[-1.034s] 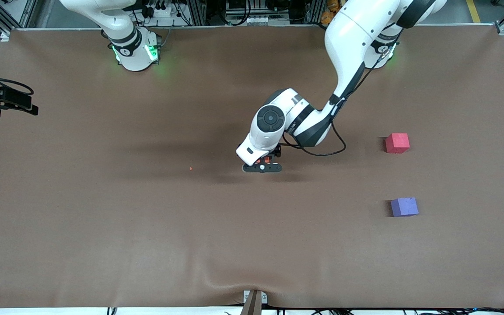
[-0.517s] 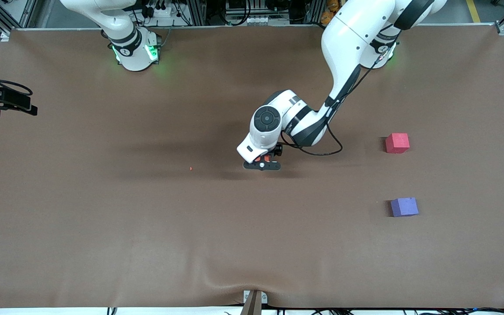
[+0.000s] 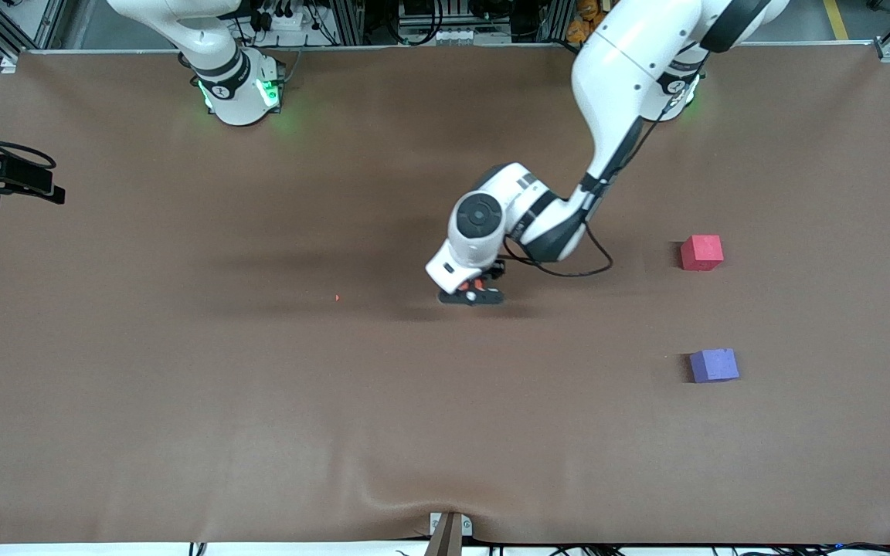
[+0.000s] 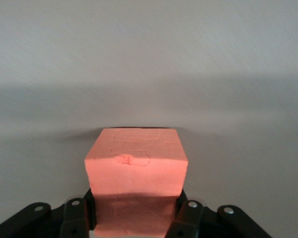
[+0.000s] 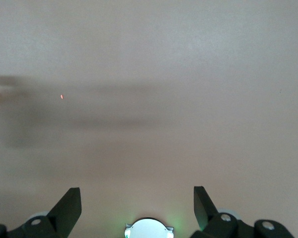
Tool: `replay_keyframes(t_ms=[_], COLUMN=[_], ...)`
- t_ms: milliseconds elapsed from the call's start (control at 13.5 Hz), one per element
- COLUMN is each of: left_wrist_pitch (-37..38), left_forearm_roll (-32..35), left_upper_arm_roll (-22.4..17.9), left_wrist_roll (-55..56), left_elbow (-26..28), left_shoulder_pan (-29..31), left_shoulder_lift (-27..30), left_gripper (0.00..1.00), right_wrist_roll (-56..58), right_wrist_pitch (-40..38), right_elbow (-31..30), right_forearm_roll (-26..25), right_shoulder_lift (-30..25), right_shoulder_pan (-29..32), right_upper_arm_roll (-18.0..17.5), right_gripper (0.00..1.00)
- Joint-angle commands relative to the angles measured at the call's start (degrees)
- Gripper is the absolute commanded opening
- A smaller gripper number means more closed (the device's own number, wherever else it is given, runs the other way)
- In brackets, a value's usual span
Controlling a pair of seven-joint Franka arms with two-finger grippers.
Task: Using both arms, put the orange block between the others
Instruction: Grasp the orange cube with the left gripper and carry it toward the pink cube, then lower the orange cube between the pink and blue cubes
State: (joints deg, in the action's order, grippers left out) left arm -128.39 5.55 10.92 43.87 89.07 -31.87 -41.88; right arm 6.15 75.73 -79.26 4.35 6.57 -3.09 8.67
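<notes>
The orange block (image 4: 135,166) fills the left wrist view, pinched between my left gripper's (image 4: 135,215) black fingers (image 4: 188,213). Seen from the front, the left gripper (image 3: 472,296) is down at the table's middle, shut on the orange block (image 3: 463,288), of which only slivers show under the white wrist. The others lie toward the left arm's end of the table: a pinkish-red cube (image 3: 701,252) and a purple-blue cube (image 3: 714,365) nearer to the front camera, with a gap between them. My right gripper (image 5: 135,201) hangs open and empty high over bare table.
The brown table cover (image 3: 259,401) wrinkles near the front edge. A tiny orange crumb (image 3: 336,296) lies beside the left gripper, toward the right arm's end. A black device with cables (image 3: 5,181) juts in at the right arm's end.
The left gripper's fingers have shut on the orange block, and its wrist has shifted slightly toward the left arm's end. The right arm waits unmoved.
</notes>
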Motion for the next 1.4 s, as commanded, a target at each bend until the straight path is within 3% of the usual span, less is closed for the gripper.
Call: replay_keyframes(t_ms=[0, 148, 296, 739, 1182, 1330], left_wrist_pitch=[6.82, 8.32, 8.51, 5.27, -7.82, -8.11], left_forearm_roll=[6.2, 6.93, 7.02, 7.02, 7.02, 6.93], left_upper_arm_roll=[0.5, 0.95, 1.12, 1.56, 1.56, 1.56], left_wrist_roll=[-0.71, -6.47, -17.0, -33.56, -36.48, -36.4], left_elbow=[3.03, 6.71, 11.98, 19.11, 27.11, 27.65], left_shoulder_pan=[8.8, 15.92, 24.27, 39.67, 42.32, 42.85], left_shoulder_lift=[8.28, 13.2, 17.08, 18.06, 17.19, 17.19], left_gripper=[0.0, 0.0, 0.0, 0.0, 0.0, 0.0], right_wrist_roll=[0.71, 0.27, 0.18, -1.58, -1.58, -1.23], right_wrist_pitch=[-0.14, -0.23, -0.23, -0.23, -0.23, -0.05], right_elbow=[-0.45, -0.37, -0.37, 0.16, 0.25, 0.25], right_forearm_roll=[-0.3, -0.39, -0.66, -3.47, -3.38, -3.21], right_shoulder_lift=[-0.5, -0.5, -0.68, -0.5, -0.41, -0.41], right_shoulder_pan=[2.2, 4.39, 4.32, 3.7, 3.17, 3.26], right_upper_arm_roll=[-2.25, -5.75, -6.3, -6.56, -6.38, -6.38], right_gripper=[1.0, 1.0, 1.0, 1.0, 1.0, 1.0])
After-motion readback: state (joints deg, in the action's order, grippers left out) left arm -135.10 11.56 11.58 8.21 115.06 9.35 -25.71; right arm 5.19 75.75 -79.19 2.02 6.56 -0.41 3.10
